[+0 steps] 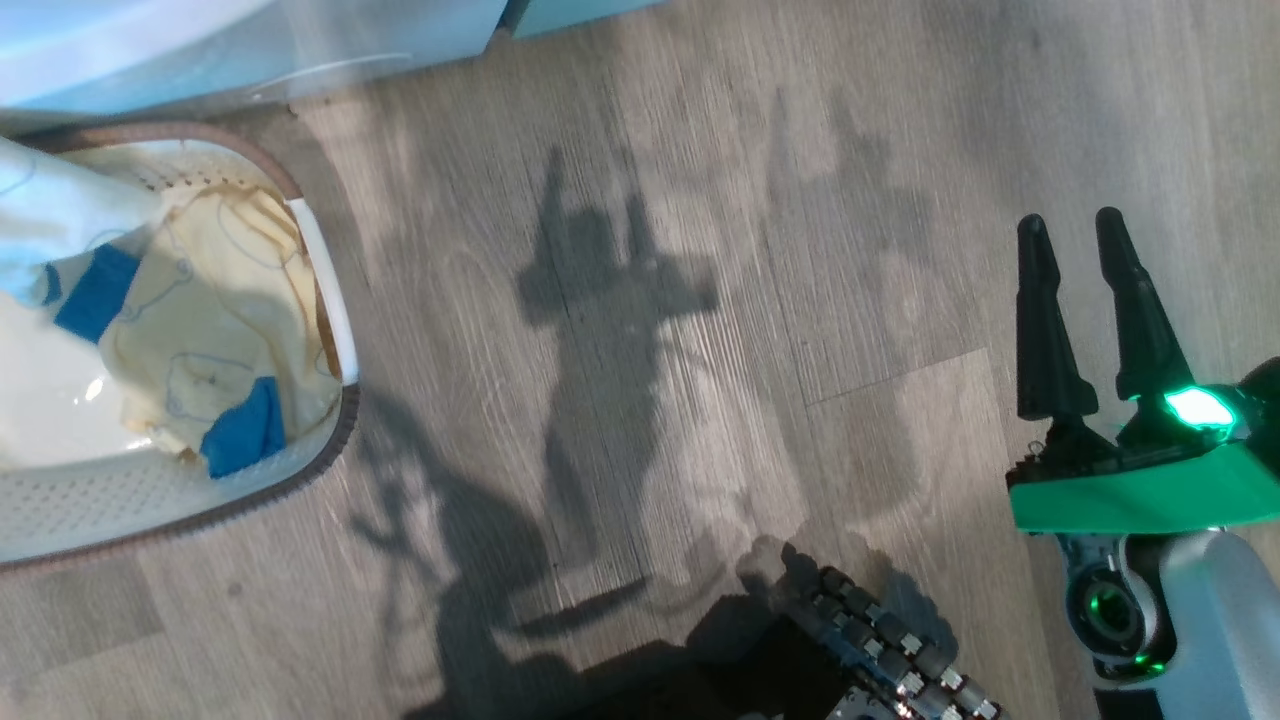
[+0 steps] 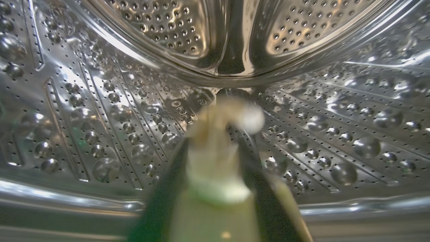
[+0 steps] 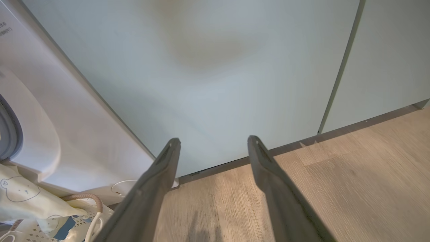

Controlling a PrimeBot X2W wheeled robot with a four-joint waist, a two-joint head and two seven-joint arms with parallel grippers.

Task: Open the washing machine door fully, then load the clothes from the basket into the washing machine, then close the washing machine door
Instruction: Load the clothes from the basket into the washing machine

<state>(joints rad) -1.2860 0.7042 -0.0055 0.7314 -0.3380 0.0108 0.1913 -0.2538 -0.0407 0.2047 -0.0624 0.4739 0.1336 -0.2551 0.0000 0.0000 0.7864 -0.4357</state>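
1. The left gripper [image 2: 215,134] is inside the steel drum [image 2: 100,117]; its fingers are opening around a pale yellow cloth [image 2: 218,158], which bunches past the tips; all of this is blurred in the left wrist view.
2. The drum wall is dimpled and perforated all round; a raised rib [image 2: 231,40] runs up the far side.
3. The right gripper [image 1: 1072,240] hangs over the floor [image 1: 800,200] with its fingers apart and nothing between them; a green band and a green light sit at its wrist.
4. In the right wrist view that gripper [image 3: 214,141] points at the foot of pale green cabinet doors [image 3: 218,84]; the white washer [image 3: 84,134] stands just left of them, its grey ring [image 3: 10,134] at the edge.
5. Small writing [image 3: 4,30] on the washer's front is too small to read; a line-drawn bear [image 3: 16,191] is printed on one cloth.
6. The basket [image 1: 340,430] stands on the floor at the washer's foot, well apart from the right gripper; the clothes [image 1: 220,330] lie in it, yellow with blue patches [image 1: 245,430]; a white handle [image 3: 95,222] loops at its brown rim.
7. The floor is grey-brown wood plank, with the robot's shadow [image 1: 600,300] across it; the robot's base [image 1: 880,640] shows at the bottom.
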